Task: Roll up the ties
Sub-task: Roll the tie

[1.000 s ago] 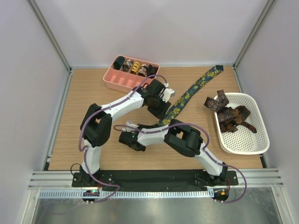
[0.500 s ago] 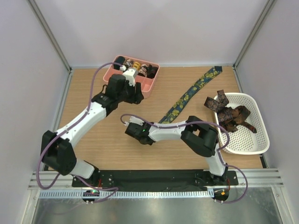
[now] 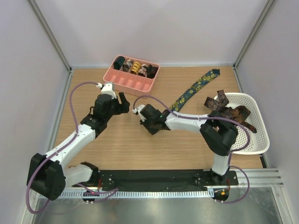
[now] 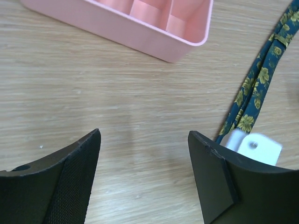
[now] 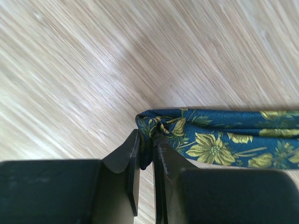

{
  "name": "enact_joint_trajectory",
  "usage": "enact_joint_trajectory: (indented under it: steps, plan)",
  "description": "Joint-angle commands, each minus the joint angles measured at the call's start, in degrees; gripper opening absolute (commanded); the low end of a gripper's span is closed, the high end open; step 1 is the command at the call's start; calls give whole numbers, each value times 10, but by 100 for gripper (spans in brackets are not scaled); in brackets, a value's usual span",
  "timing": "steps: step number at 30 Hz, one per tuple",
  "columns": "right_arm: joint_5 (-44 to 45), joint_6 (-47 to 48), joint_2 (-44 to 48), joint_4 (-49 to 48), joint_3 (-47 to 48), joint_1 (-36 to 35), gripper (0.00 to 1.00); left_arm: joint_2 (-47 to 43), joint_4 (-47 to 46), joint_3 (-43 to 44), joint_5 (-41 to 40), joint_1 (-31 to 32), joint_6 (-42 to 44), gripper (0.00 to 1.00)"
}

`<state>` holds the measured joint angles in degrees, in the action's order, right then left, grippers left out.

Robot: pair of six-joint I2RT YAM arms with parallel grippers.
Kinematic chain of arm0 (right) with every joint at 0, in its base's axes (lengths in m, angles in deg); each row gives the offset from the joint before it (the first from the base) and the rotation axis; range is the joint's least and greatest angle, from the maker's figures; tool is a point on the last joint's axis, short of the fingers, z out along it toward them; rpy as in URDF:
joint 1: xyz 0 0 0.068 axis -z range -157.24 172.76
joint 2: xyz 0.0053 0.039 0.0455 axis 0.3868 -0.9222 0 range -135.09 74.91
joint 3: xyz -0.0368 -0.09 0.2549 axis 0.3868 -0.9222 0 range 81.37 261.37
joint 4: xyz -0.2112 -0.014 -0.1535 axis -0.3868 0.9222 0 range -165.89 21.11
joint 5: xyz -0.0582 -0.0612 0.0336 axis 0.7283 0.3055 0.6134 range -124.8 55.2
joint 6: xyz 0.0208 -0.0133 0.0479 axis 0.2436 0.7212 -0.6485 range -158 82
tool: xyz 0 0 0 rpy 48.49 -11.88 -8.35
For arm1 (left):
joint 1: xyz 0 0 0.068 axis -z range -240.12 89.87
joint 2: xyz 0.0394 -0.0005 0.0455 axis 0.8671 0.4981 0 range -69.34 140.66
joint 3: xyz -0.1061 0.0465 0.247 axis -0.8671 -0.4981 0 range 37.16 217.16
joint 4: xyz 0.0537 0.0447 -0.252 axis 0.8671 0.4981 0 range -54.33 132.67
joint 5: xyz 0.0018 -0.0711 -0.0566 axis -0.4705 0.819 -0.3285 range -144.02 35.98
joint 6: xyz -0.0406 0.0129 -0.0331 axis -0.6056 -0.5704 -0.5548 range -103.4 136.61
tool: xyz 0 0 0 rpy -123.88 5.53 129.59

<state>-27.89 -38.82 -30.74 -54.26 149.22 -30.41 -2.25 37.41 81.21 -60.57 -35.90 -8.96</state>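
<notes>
At the centre of the table (image 3: 117, 149), the right gripper (image 5: 146, 140) is pinching the folded end of the navy floral tie (image 3: 191, 91), stretched toward the white basket (image 3: 243, 140), while the left gripper (image 4: 145, 135), wide open and empty, is withdrawing toward the pink tray (image 3: 128, 87), leaving rolling barely begun.

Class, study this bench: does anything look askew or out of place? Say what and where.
The floral tie lies unrolled, slanting across the table, one end pinched in the right end effector. A brown tie spills over the left rim of the basket. The pink tray sits skewed to the table edge.
</notes>
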Motion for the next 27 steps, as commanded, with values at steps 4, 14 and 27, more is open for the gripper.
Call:
enact_joint_trajectory:
  steps: [4,14,27]
  plan:
    - [-227,-33,18,-45,-19,68,1,-21,-64,-56,-66,-8,-42,82]
    - [-459,-78,-34,-105,-29,174,1,2,-250,-136,216,-1,61,84]
    - [-590,-163,-82,-243,-73,240,1,184,-76,11,253,139,321,95]
